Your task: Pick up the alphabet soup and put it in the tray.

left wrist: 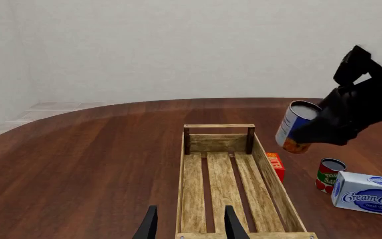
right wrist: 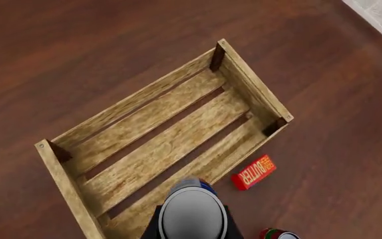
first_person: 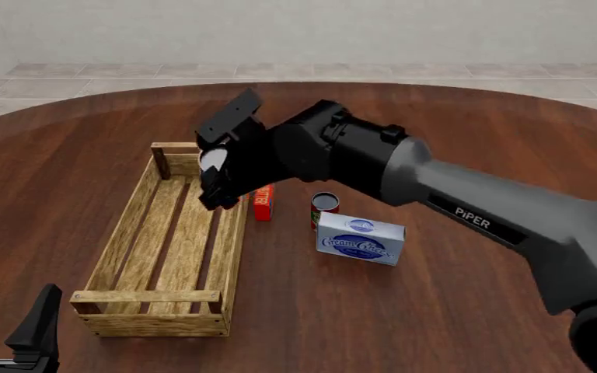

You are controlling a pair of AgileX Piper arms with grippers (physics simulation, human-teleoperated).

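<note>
I've got the alphabet soup (left wrist: 297,125) pinched in my right gripper (first_person: 218,175). It's a small can w/ a blue and orange-yellow label and a pale top. It hangs in the air, tilted, clear of the table (first_person: 465,311), over the right long wall of the tray (first_person: 133,233), toward the tray's far end. The jaws clamp the can from both sides; in the right wrist view the can's round grey-white top (right wrist: 193,215) sits between dark finger parts, directly above the tray's long wall.

The tray is a long light-wood slatted crate w/ low sides and corner posts, running front to back on the dark wood table. Its slatted floor is bare; nothing lies in it.

Just beside the tray's right wall, outside it near the far end, stands a small red butter box (first_person: 263,201), close to the wall; can't tell if they touch. Further right of the tray is a small red can (first_person: 325,208) w/ a dark top, upright. Right next to that can, on its near side, lies a blue-and-white cream cheese box (first_person: 360,239).

My left gripper (left wrist: 189,224) is low near the tray's near end, just off its near-left corner in the front view. Its two dark fingers (left wrist: 149,225) stand apart w/ nothing between them. It is well apart from the soup can.
</note>
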